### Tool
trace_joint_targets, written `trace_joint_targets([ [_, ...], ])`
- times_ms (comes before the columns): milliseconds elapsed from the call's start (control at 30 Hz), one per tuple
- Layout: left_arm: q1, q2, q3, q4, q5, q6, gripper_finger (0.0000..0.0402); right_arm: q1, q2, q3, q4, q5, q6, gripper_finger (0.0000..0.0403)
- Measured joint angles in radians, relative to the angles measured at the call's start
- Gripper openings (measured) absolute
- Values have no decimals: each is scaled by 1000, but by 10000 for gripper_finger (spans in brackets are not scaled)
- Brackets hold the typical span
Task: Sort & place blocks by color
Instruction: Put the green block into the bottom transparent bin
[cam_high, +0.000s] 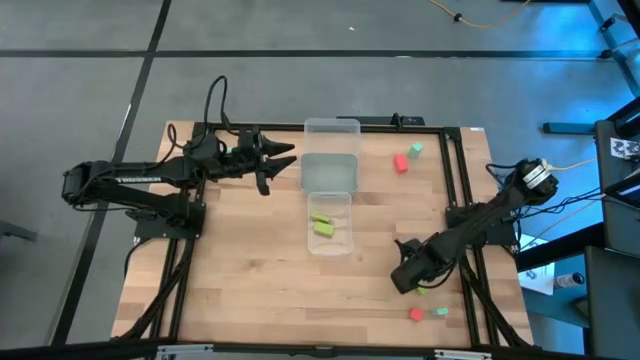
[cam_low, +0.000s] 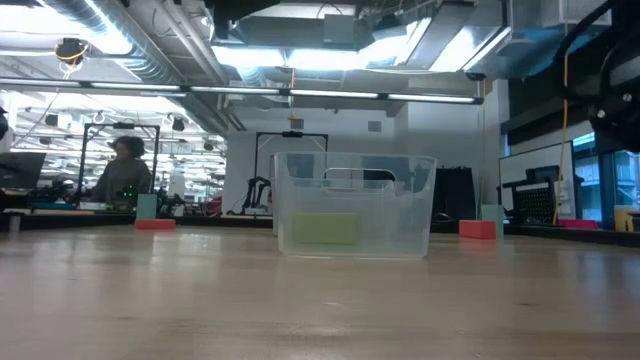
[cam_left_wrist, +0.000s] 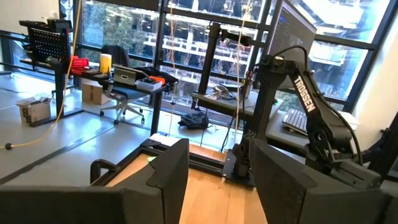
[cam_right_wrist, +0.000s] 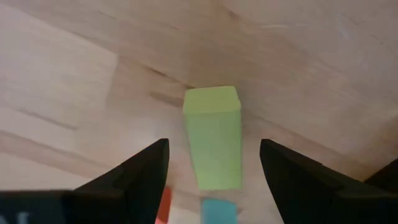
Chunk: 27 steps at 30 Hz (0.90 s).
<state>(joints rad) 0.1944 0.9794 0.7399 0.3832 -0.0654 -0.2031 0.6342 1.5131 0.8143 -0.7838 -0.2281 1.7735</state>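
My right gripper (cam_high: 405, 275) (cam_right_wrist: 214, 147) is open and points down over the table's near right part. Its fingers stand on either side of a lime block (cam_right_wrist: 213, 137) that lies flat on the wood, without touching it. A red block (cam_right_wrist: 165, 202) and a teal block (cam_right_wrist: 217, 210) lie just beside it. Another red block (cam_high: 415, 314) and teal block (cam_high: 441, 312) lie far left. A red block (cam_high: 400, 163) and a teal block (cam_high: 415, 150) lie far right. Lime blocks (cam_high: 322, 225) lie in the nearest clear tray (cam_high: 346, 245). My left gripper (cam_high: 275, 160) (cam_left_wrist: 221, 149) is open and empty, raised left of the trays.
Three clear trays stand in a column at the table's middle: the far one (cam_high: 331, 127), the middle one (cam_high: 330, 172) and the near one with the lime blocks (cam_low: 325, 228). A black frame (cam_high: 455, 170) runs along the table's edges. A person (cam_low: 125, 165) shows in the room behind.
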Motion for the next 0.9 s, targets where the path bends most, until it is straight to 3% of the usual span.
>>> trace_joint_targets([
  [500, 0, 0, 0, 0, 0, -4, 160, 2, 80, 0, 41, 0, -2, 245],
  [900, 0, 0, 0, 0, -1, -4, 160, 3, 79, 0, 41, -1, -22, 136],
])
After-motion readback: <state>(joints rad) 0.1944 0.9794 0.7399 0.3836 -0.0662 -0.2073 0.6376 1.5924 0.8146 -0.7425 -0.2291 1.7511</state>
